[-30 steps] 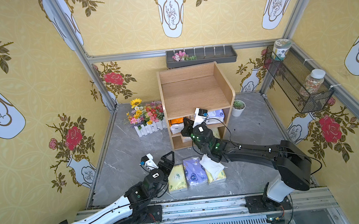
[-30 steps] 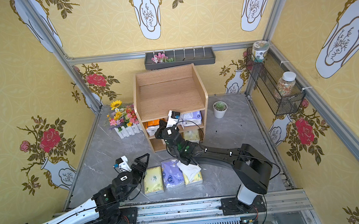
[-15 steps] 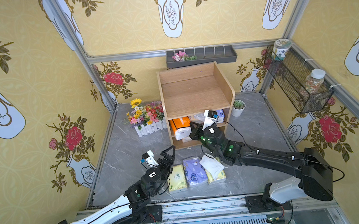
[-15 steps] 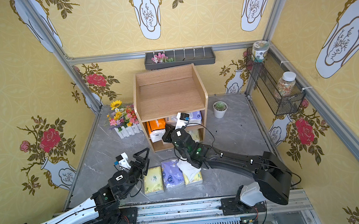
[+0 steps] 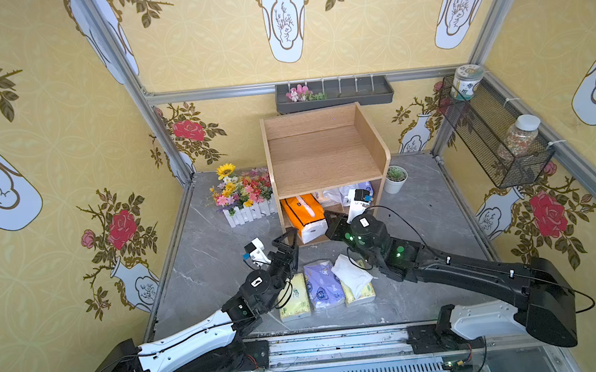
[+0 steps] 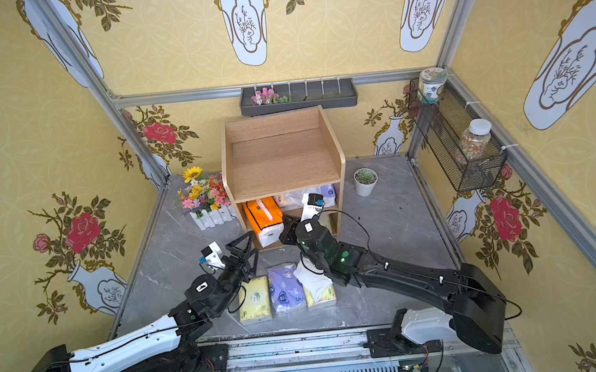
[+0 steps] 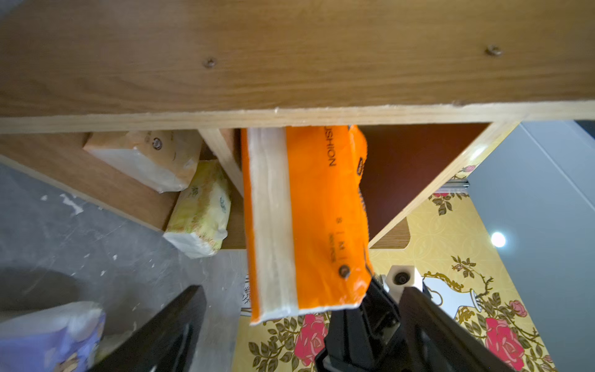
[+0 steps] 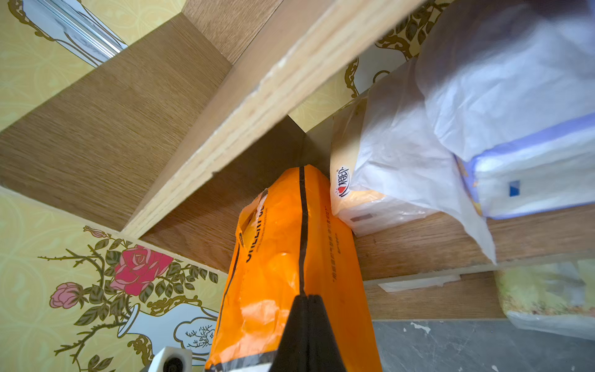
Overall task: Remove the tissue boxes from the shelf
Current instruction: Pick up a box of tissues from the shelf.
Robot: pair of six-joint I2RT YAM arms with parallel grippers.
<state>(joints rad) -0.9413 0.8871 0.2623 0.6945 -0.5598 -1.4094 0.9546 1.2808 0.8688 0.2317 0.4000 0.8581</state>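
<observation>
Shelf [image 5: 323, 155]: holding orange pack [image 5: 304, 214], jutting forward.
Right fingers [image 8: 306, 322]: clamping shut on it.
Left fingers [image 7: 174, 328]: gaping empty beside it.

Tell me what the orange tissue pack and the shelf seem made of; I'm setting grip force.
Orange tissue pack: thin glossy plastic film over soft white tissue; it wrinkles, shines, and a clear strip shows paper layers. Shelf: matte light wood-grain board, possibly laminated; chipped pale front edge.

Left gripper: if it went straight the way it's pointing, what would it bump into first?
Probably the orange tissue pack sticking out of the shelf: it lies straight ahead of the open left gripper, though depth is unclear.
</observation>
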